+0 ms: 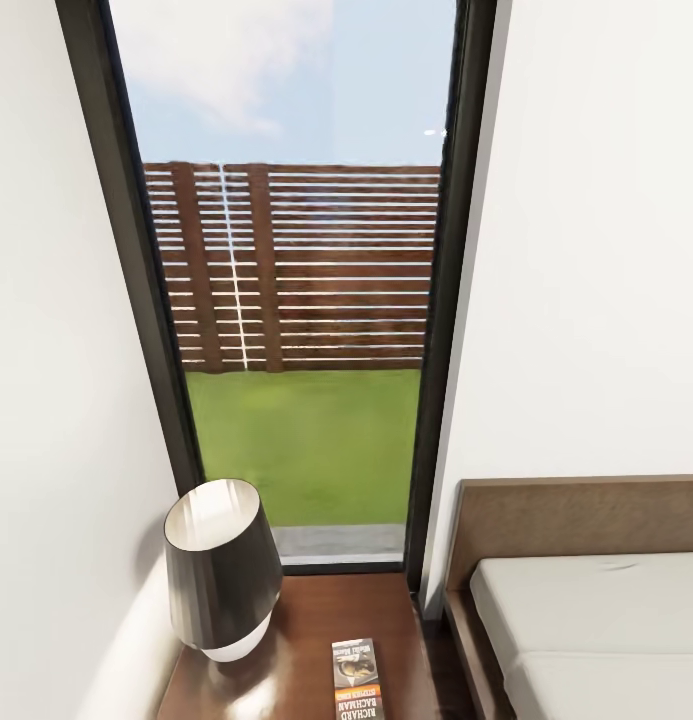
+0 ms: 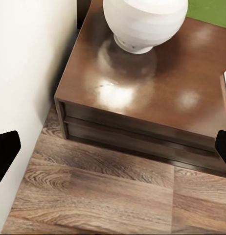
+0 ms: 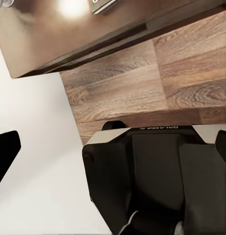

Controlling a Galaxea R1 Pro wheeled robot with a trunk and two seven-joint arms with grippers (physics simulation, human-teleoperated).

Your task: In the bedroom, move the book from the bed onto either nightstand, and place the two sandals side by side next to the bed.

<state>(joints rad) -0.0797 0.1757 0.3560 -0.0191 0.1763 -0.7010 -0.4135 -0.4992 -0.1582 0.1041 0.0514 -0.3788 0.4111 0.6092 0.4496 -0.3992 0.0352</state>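
Looking at the small dark reddish-brown glossy nightstand (image 1: pixel 316 650): the thin dark paperback book with the orange-red "RICHARD BACHMAN" band (image 1: pixel 356 680) already lies flat on its top, beside the lamp with the black shade and round white base (image 1: pixel 223 570). My read is that the book half of the task is done; it sits on the side nearer the low grey-mattress bed with the dark wooden frame (image 1: pixel 596 620), probably because the lamp takes the other half.

Left gripper (image 2: pixel 113 147): fingertips sit at opposite frame edges, so spread wide, nothing between them; it hangs over the floor in front of the nightstand. Right gripper (image 3: pixel 113 147): same wide spread, empty, looking down at the robot's dark base (image 3: pixel 157 181).

Blue sandals aren't visible, so that part looks outstanding.

Room: wood-plank floor (image 2: pixel 103 196), white walls, tall dark-framed window (image 1: pixel 286 300) behind the nightstand showing lawn and a slatted brown fence. Nightstand top is highly reflective.
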